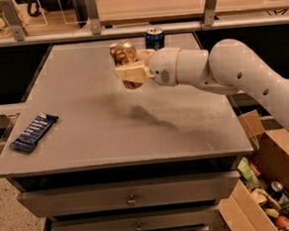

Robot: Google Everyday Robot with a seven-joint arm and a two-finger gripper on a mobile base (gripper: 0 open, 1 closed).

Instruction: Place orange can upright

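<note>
The orange can (123,53) is a shiny gold-orange can held above the grey table (85,116), over its far middle part. My gripper (128,69) is shut on the orange can, with its cream fingers (131,73) wrapped around the can's lower side. The can looks roughly upright and a little tilted in the grip. Its lower part is hidden by the fingers. My white arm reaches in from the right.
A dark blue soda can (154,38) stands upright at the table's far edge, just right of my gripper. A dark blue snack bar (34,132) lies near the front left corner. A cardboard box (268,188) of items stands on the floor at the right.
</note>
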